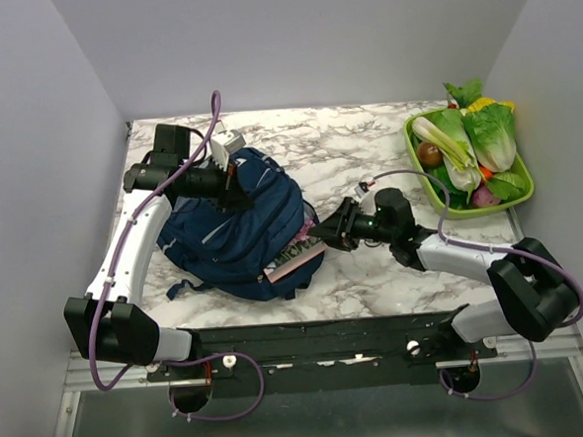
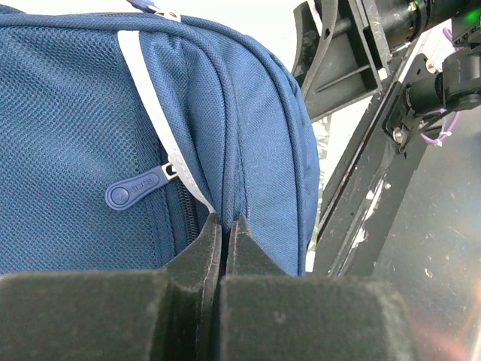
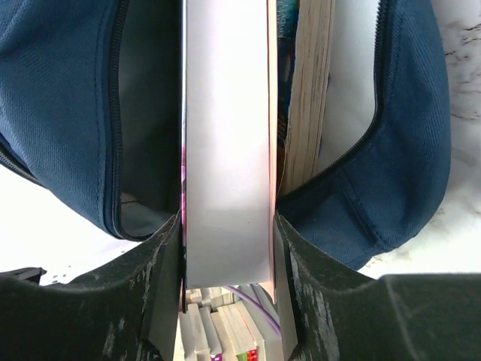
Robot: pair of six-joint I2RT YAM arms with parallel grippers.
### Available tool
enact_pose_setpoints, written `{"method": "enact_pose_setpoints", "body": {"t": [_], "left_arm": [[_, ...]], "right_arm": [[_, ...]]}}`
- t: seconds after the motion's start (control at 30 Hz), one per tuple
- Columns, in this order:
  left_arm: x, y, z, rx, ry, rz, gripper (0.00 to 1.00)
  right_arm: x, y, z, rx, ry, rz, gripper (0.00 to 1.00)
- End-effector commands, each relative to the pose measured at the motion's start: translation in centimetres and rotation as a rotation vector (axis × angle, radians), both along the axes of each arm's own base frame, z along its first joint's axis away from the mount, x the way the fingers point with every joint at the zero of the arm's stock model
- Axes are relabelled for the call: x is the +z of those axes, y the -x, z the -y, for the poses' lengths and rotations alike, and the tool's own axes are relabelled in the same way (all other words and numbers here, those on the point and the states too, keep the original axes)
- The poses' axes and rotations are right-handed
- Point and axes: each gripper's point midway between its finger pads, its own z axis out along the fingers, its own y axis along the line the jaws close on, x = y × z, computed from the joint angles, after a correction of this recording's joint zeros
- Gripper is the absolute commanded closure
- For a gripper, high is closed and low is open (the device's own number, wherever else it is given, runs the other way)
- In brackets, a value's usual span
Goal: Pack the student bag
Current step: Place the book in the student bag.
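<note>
Left tool (image 2: 227,235) pinches a fabric fold of the bag (image 1: 235,237). Right tool (image 3: 228,229) clamps a book (image 3: 225,113) partly inside the bag opening.

From above and behind the arm bases, the top camera looks down over the whole bench (image 1: 374,273). Both wrist cameras sit very close to the student bag (image 1: 223,237): left facing its mesh side, right its open mouth, where the book (image 3: 225,150) also shows from above.
</note>
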Motion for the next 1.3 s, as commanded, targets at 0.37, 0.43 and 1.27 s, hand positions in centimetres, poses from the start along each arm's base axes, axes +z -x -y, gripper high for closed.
{"method": "enact_pose_setpoints", "body": {"t": [0.37, 0.43, 1.27], "left_arm": [[4.8, 1.0, 1.7, -0.155, 0.124, 0.137, 1.00], [5.0, 1.3, 1.6, -0.162, 0.126, 0.135, 1.00], [2.2, -1.3, 2.0, -0.091, 0.113, 0.113, 1.00]], "right_arm": [[1.9, -8.3, -5.3, -0.016, 0.062, 0.162, 0.63], [1.9, -9.8, -6.1, -0.042, 0.076, 0.167, 0.64], [-0.1, -0.5, 3.7, -0.088, 0.420, 0.351, 0.27]]}}
